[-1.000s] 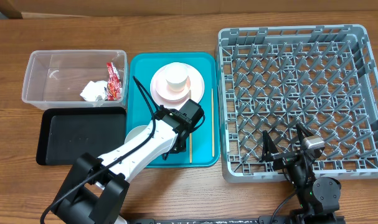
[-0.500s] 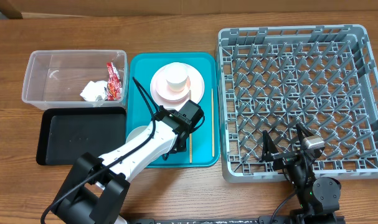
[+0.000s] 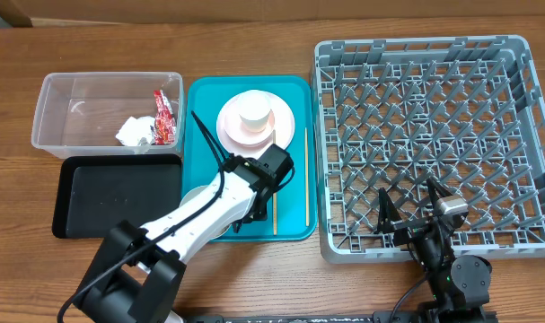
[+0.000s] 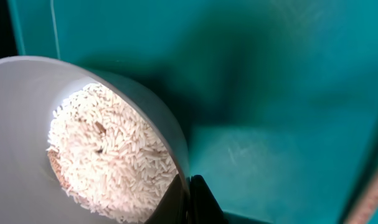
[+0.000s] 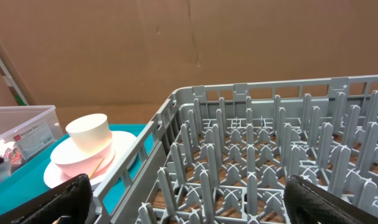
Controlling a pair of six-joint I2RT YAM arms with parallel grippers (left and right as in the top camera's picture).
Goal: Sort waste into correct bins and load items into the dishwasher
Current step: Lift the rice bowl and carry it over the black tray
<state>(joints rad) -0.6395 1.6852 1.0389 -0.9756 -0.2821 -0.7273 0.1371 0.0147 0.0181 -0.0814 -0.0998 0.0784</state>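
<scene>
Pinching rice bowl [image 4: 20,112] rim, left claw [image 4: 190,198] clamped

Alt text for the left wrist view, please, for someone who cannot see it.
Close-up of a pale bowl holding a heap of white rice grains, standing on a teal tray. At the bottom edge a dark claw finger lies against the bowl's outer wall by the rim.

Overhead looks straight down; left wrist close over teal tray [image 4: 288,74]; right wrist level across rack [image 5: 171,115].
</scene>
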